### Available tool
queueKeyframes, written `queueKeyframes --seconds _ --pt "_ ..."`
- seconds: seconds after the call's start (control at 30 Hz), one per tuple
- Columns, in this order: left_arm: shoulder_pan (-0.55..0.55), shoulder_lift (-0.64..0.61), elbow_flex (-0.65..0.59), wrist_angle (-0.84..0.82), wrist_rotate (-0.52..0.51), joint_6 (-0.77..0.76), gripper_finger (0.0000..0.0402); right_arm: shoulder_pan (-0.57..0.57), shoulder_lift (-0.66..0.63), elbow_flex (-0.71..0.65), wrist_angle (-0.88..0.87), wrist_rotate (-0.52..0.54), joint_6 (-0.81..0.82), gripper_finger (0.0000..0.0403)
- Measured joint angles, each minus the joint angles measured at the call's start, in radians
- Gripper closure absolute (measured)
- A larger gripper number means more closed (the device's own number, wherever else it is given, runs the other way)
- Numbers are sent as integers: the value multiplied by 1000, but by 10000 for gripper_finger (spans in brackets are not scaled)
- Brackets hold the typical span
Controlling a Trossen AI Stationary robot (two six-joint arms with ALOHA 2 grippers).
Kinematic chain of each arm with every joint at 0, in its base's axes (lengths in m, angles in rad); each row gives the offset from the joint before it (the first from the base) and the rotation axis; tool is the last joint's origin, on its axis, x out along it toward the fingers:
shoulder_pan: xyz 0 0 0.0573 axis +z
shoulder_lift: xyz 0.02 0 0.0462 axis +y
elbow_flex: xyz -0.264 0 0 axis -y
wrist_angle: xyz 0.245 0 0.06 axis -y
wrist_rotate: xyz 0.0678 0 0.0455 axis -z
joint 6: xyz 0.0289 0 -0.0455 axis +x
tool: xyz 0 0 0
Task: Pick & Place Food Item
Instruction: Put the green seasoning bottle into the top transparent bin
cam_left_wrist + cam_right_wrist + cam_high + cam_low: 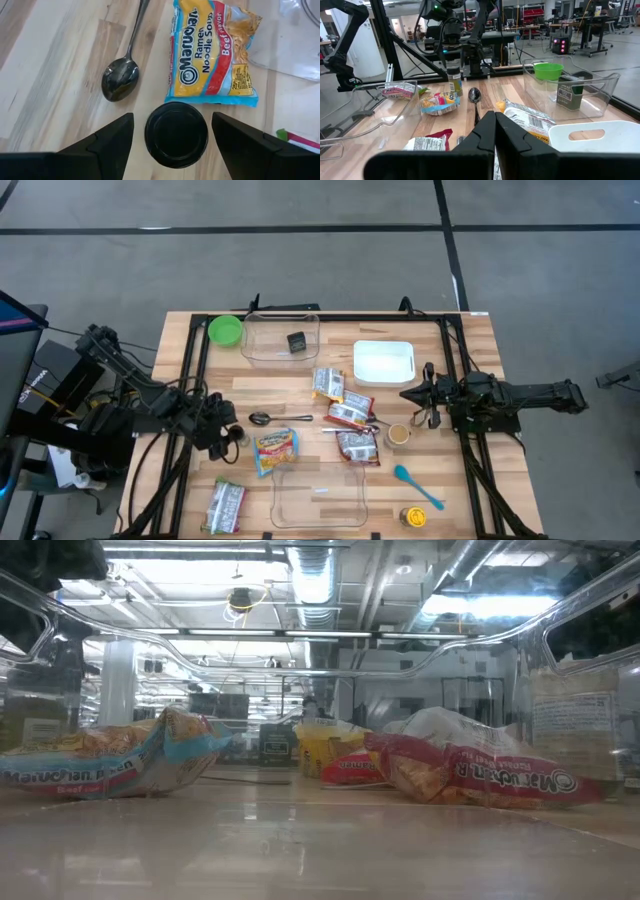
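Down at the table's nine o'clock edge, the left gripper has fingers spread around a black-capped jar, beside the ramen packet. Right gripper fingers pressed together. Far bin holds a dark box.

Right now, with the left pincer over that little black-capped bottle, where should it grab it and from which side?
Grip the black cap of the upright bottle straight from above. The open left pincer already straddles the cap, one finger on each side, and the round cap offers parallel faces. The ramen packet lies close beside it.
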Motion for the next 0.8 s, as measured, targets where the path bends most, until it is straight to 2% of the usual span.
queueKeyframes --seconds 0.6,0.8 --pt "-35 172 0 12 -40 0 137 0 0 0 0 0 0 403" --pt "-35 178 0 16 -39 -12 137 0 0 0 0 0 0 403"
